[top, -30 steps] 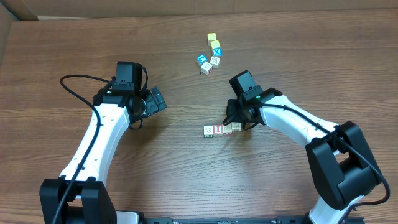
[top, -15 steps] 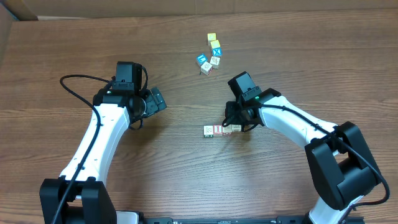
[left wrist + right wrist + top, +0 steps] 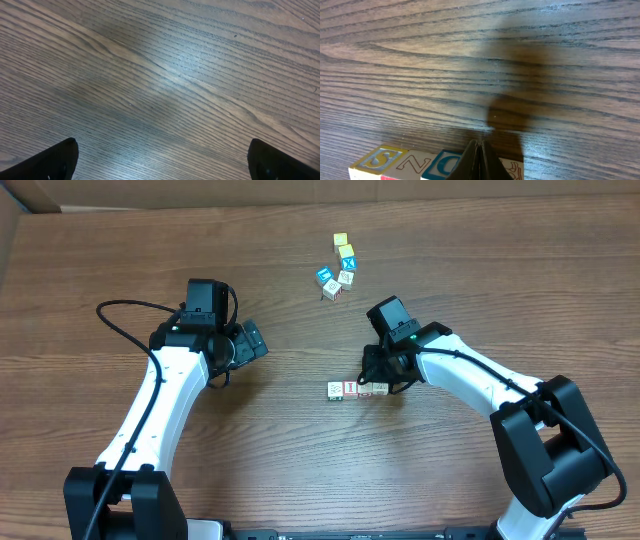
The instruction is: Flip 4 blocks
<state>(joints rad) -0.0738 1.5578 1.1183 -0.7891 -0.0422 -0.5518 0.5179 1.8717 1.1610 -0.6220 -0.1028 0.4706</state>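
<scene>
A short row of four small wooden blocks lies mid-table; one top face is red, the others pale. My right gripper hangs shut just behind the row's right half. In the right wrist view its closed tips sit over the row between a blue-bordered face and a pale face with red marks. Left of these are a red N face and a yellow-bordered S face. Nothing is held. My left gripper stands open over bare wood far left, its fingers wide apart.
A loose cluster of several more cubes, with yellow and blue faces, lies at the back of the wooden table. A cardboard edge shows at the far left corner.
The right gripper has crept slightly toward the row. The left arm and the blocks look unchanged.
</scene>
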